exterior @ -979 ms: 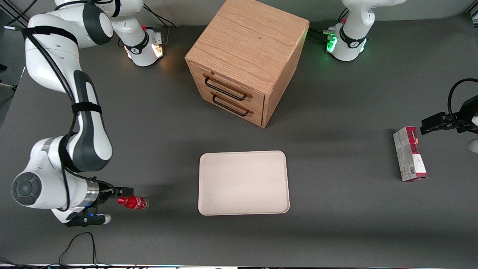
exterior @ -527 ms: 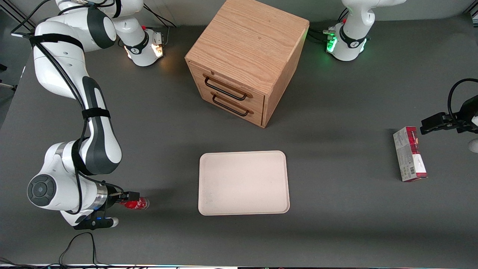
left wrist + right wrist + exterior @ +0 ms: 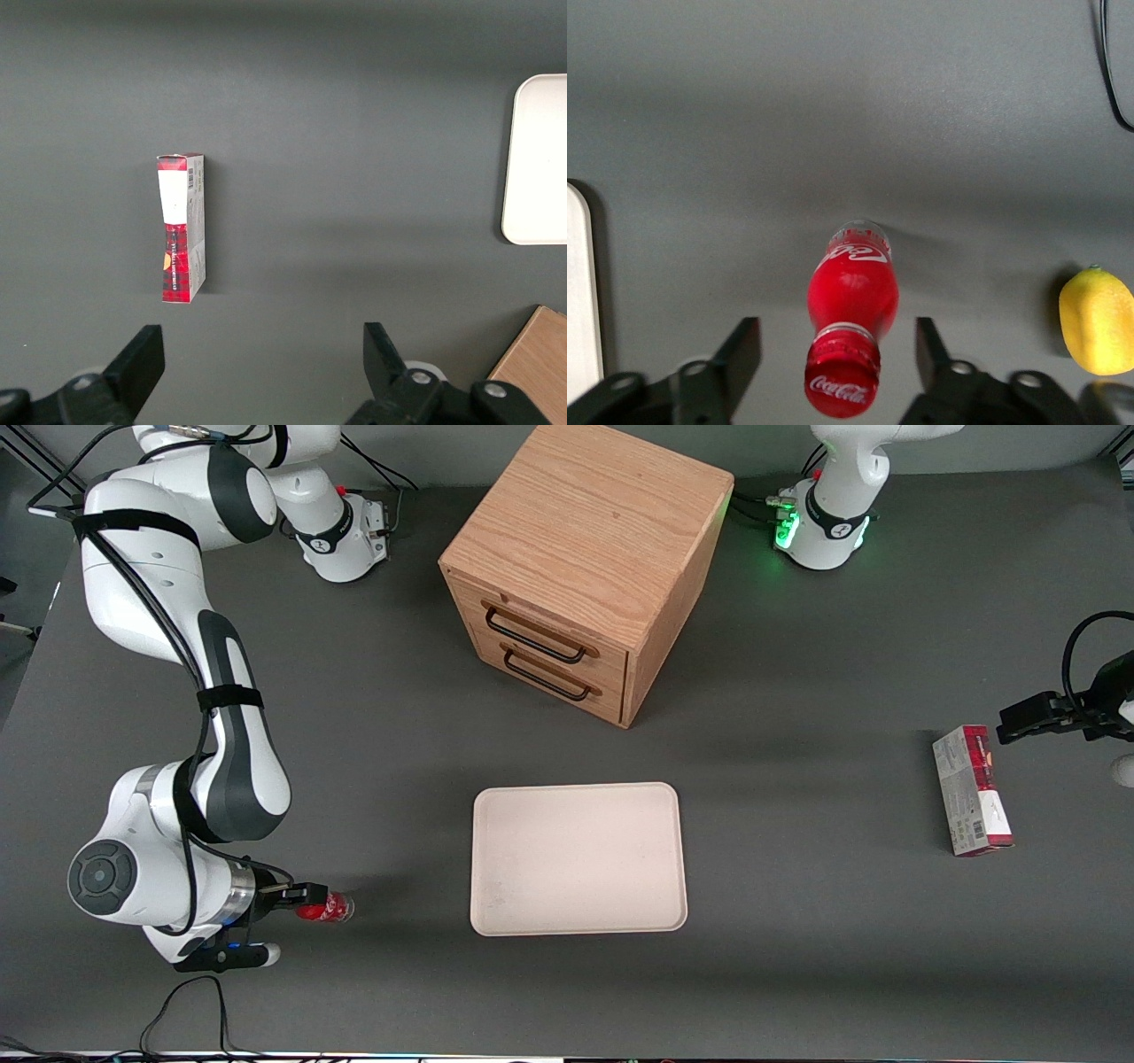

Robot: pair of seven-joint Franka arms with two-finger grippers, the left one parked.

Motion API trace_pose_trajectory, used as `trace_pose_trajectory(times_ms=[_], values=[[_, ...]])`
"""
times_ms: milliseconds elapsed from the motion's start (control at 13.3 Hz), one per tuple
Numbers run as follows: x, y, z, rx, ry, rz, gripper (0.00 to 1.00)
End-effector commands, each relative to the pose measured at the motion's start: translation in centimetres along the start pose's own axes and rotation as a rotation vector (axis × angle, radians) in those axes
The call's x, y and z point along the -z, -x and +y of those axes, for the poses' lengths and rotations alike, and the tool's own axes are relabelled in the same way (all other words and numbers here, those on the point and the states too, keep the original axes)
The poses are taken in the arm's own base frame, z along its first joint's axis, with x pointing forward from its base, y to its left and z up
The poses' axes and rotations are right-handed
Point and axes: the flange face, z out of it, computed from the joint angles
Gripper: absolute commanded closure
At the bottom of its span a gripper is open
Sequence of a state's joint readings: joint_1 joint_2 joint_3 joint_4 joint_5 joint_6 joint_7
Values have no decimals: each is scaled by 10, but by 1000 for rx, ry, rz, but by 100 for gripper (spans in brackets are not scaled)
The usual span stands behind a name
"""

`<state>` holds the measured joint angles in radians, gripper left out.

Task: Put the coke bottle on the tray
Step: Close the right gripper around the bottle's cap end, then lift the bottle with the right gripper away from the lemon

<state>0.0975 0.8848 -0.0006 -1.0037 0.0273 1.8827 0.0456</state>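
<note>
Coke bottle first by name, but by size it comes near the last, so take the table (image 3: 797,974) first, dark grey and running under everything. On it the wooden cabinet (image 3: 585,567) stands with two drawers, each with a black handle, farther from the front camera than the cream tray (image 3: 580,859), which lies flat and well apart from the gripper. Toward the parked arm's end lies the red-and-white carton (image 3: 972,790), on its side. Down at the working arm's end the gripper (image 3: 306,896) sits well above the table, and its fingers (image 3: 740,354) are spread wide, one on each side of the bottle (image 3: 852,292), with clear gaps and no contact in the wrist view. The bottle looks to be standing upright on the table, red cap (image 3: 842,385) nearest the wrist camera and sitting between the two fingers, red label below it. It is not on the tray. A lemon (image 3: 1097,320) rests on the table outside the fingers, beside the bottle and apart from it, and a black cable (image 3: 190,1010) loops on the table nearer the front camera than the gripper.
</note>
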Motion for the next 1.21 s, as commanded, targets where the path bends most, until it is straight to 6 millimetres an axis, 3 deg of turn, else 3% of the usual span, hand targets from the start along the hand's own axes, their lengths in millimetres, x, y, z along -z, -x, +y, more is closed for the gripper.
trace_pose_trajectory(times_ms=[0,75,603,753,979,1130], values=[[5,-4,-3,-29,19,12,84],[6,-4,-3,-46,19,12,100],[14,3,1,-68,27,-42,100],[52,15,4,-67,32,-74,100],[138,40,8,-72,37,-68,100],[185,73,4,-68,36,-111,100]])
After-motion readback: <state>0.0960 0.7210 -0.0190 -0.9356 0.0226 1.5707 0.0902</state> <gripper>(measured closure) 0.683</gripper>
